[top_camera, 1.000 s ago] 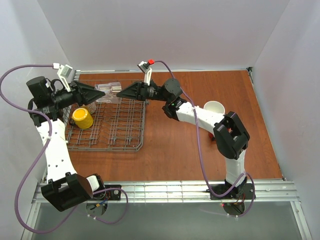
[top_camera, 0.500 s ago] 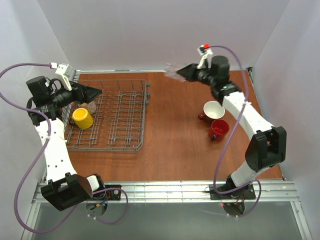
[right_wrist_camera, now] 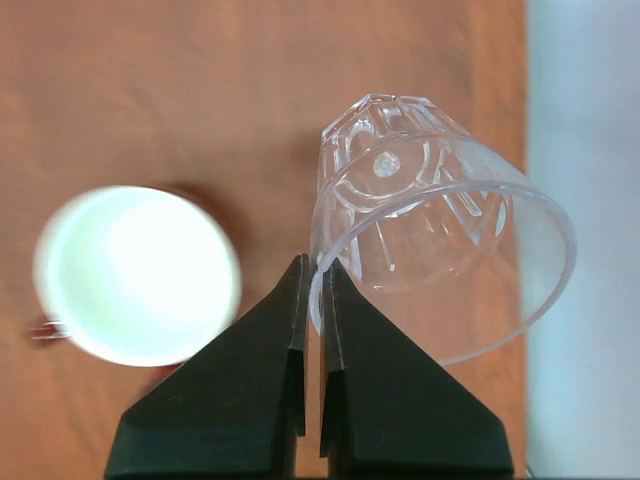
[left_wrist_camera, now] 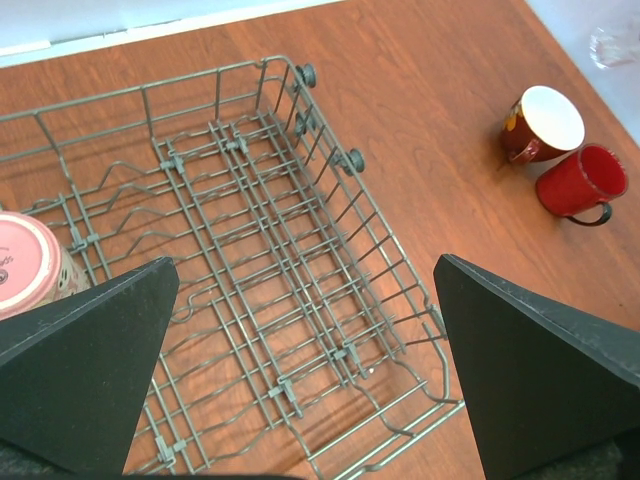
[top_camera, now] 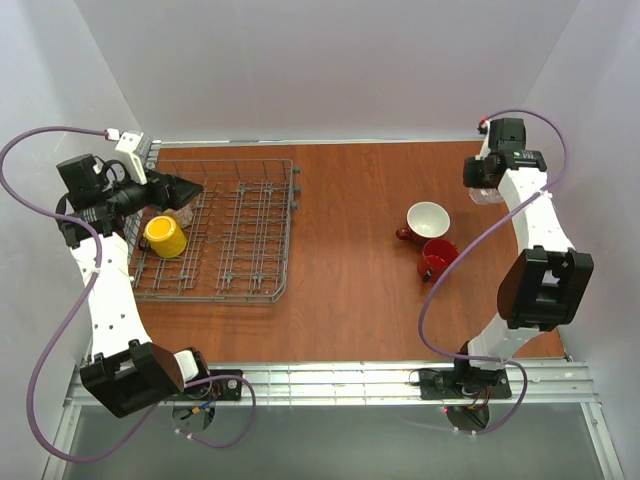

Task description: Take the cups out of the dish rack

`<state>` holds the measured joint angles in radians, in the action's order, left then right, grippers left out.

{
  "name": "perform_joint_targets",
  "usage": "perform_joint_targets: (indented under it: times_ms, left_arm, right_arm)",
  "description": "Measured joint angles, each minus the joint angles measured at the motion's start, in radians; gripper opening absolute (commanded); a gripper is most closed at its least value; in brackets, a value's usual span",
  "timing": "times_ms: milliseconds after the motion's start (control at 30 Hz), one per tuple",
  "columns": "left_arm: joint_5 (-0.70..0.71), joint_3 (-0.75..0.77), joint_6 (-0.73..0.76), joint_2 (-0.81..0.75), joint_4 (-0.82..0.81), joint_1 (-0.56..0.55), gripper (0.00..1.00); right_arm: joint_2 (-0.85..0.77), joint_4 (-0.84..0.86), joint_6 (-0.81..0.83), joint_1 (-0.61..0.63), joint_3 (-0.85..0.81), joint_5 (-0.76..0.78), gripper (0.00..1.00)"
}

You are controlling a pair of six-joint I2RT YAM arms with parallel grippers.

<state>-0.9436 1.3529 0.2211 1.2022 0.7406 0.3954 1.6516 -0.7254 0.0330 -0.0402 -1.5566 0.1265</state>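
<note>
The grey wire dish rack (top_camera: 240, 235) stands at the left and fills the left wrist view (left_wrist_camera: 260, 250). A yellow mug (top_camera: 165, 237) sits in its left end. A pink mug (left_wrist_camera: 25, 262) lies in the rack beside it. My left gripper (top_camera: 190, 187) hovers open and empty over the rack's left part (left_wrist_camera: 306, 262). My right gripper (top_camera: 483, 185) is at the far right, shut on the rim of the clear glass tumbler (right_wrist_camera: 430, 220), held above the table. The floral mug with white inside (top_camera: 427, 220) and the red mug (top_camera: 438, 258) stand on the table to its left.
The white side wall (top_camera: 590, 200) is close to the right gripper, and shows as a pale strip (right_wrist_camera: 585, 240) in the right wrist view. The metal rail (top_camera: 330, 380) runs along the near edge. Brown tabletop (top_camera: 350, 270) lies between rack and mugs.
My right arm has swung from over the rack to the far right of the table, carrying the glass tumbler. The left gripper has stayed over the rack's left end.
</note>
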Motion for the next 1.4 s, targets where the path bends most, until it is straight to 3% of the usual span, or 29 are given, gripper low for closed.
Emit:
perform_joint_targets:
  times_ms: [367, 967, 1067, 1267, 1400]
  left_arm:
    - [0.021, 0.0, 0.051, 0.007, 0.042, 0.0, 0.98]
    - [0.036, -0.004, 0.064, 0.012, 0.046, 0.0, 0.98]
    - [0.039, -0.004, 0.066, 0.012, 0.046, 0.0, 0.98]
    - [0.046, -0.004, 0.069, 0.012, 0.046, 0.0, 0.98]
    - [0.076, -0.004, 0.082, 0.013, 0.048, 0.0, 0.98]
  right_arm:
    - [0.23, -0.157, 0.047, -0.048, -0.025, 0.068, 0.01]
    - [0.269, -0.169, 0.046, -0.045, -0.031, -0.024, 0.01]
    - [0.27, -0.168, 0.045, -0.044, -0.033, -0.027, 0.05]
    - [0.27, -0.167, 0.04, -0.044, -0.044, -0.051, 0.3]
    - [0.267, -0.166, 0.043, -0.043, -0.047, -0.06, 0.36]
